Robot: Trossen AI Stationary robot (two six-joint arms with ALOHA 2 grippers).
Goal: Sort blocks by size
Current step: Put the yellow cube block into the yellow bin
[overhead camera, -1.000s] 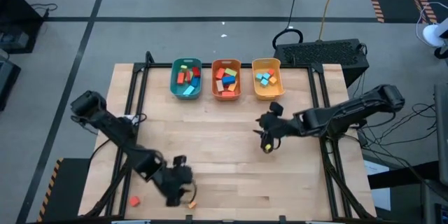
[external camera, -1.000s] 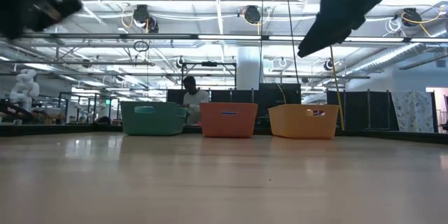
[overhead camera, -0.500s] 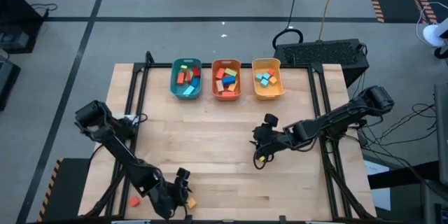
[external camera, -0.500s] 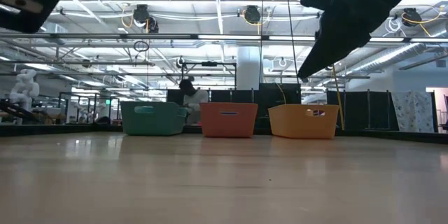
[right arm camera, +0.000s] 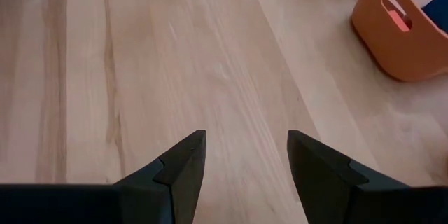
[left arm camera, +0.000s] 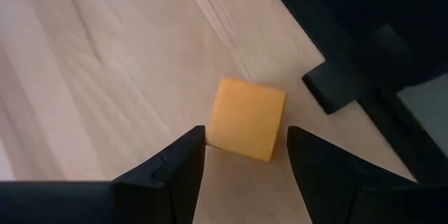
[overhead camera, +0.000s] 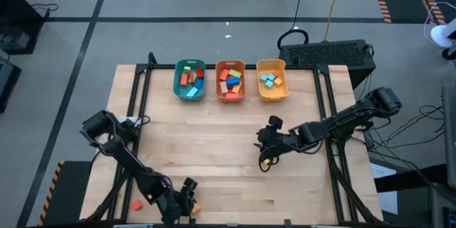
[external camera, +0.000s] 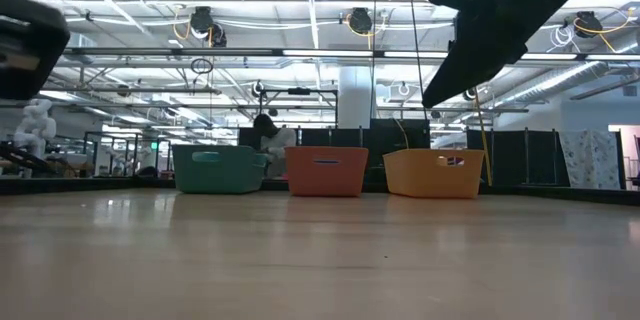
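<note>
Two claws of mine over a wooden table, blocks mostly sorted into three bins.

Nearest, at the table's (overhead camera: 214, 135) front edge, my left claw (left arm camera: 245, 155) stands with fingers apart, an orange cube (left arm camera: 248, 118) lying just beyond the tips, not gripped. A red cube (overhead camera: 136, 204) lies off to its left. Mid-table, my right claw (right arm camera: 245, 155) hangs above bare wood, fingers apart, holding nothing. Farthest back sit a teal bin (overhead camera: 189, 80), an orange bin (overhead camera: 230, 80) and a yellow bin (overhead camera: 271, 80) in a row, each holding coloured blocks (overhead camera: 229, 80).
</note>
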